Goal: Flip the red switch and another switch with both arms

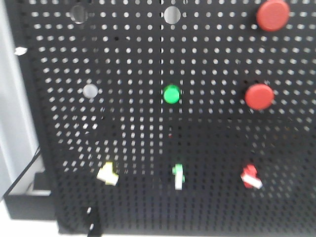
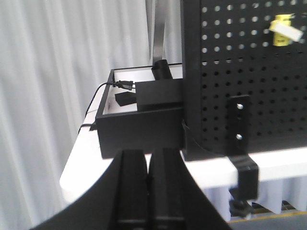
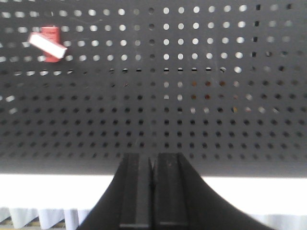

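Both pincers are shut, nothing held. The left pincer [image 2: 148, 191] has its fingers pressed flat together at the bottom centre of the left wrist view, and the right pincer [image 3: 152, 191] looks the same in the right wrist view.

The red switch [image 3: 48, 42] sits at the upper left of the right wrist view, well apart from the pincer. Another switch [image 2: 284, 29], cream-yellow, sits in the top right corner of the left wrist view, also well apart.

Risks:
- Both levers lie off-axis from the fingertips, so a straight push likely hits the bare pegboard [image 1: 148, 133].
- The levers are small, smooth plastic, so a blunt closed tip may slide off.
- The left arm is low, near the panel edge and the clamp [image 2: 240, 143], and could snag there.
- The green-based toggle [image 1: 178, 177] sits between the two targets, so the wrong one could be flipped.
- The round red buttons [image 1: 259, 96] above share the red colour.

Materials:
- The pegboard is matte black perforated sheet, rigid.
- The switches are blocky with white lever tips.
- The buttons are domed discs.
- The worktop [image 2: 288, 163] is plain white.
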Motion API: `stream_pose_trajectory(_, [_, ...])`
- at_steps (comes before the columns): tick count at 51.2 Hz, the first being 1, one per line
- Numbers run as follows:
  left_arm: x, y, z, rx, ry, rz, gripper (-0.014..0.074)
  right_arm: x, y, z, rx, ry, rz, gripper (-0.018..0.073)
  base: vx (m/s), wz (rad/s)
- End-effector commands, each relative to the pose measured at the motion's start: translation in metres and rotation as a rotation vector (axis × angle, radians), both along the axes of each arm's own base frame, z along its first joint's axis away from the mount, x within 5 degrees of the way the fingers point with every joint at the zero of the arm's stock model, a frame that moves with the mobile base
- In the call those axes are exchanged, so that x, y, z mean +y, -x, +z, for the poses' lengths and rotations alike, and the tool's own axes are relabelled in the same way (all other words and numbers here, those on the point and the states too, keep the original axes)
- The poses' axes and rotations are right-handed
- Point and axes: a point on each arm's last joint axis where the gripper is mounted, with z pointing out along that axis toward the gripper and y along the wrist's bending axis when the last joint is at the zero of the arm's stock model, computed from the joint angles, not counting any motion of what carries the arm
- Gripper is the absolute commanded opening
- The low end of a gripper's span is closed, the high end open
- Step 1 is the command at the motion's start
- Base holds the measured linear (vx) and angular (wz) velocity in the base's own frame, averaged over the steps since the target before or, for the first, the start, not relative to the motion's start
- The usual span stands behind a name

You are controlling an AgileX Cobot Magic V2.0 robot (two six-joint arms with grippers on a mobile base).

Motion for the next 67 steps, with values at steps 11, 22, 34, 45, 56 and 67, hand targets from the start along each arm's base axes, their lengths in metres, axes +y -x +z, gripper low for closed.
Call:
stream_pose_trajectory(11, [0.000, 0.001, 0.002, -0.077, 0.020, 0.004, -0.0006, 0.000, 0.001, 0.006, -0.083, 0.012, 0.003, -0.0006, 0.18, -0.02])
stream_pose_trajectory(22, [0.000, 0.001, 0.002, -0.077, 0.020, 0.004, -0.0006, 0.000, 0.001, 0.006, -0.083, 0.012, 0.003, -0.0006, 0.06, -0.03])
stream_pose_trajectory(34, [0.000, 0.001, 0.002, -0.077, 0.020, 0.004, -0.0006, 0.000, 0.001, 0.006, -0.083, 0.012, 0.003, -0.0006, 0.00, 0.00])
stream_pose_trajectory(45, [0.000, 0.001, 0.002, -0.077, 0.020, 0.004, -0.0006, 0.001, 0.001, 0.007, -0.088, 0.010, 0.004, -0.0006, 0.00, 0.00])
stream_pose_trajectory(56, [0.001, 0.002, 0.011, -0.181, 0.033, 0.008, -0.0006, 0.001, 0.005, 0.026, -0.306, -0.043, 0.020, -0.0006, 0.00, 0.00])
stream_pose_trajectory(67, [0.004, 0.012, 0.040, -0.482, 0.099, 0.013, -0.0006, 0.002, 0.015, 0.055, -0.523, -0.063, 0.038, -0.0006, 0.00, 0.00])
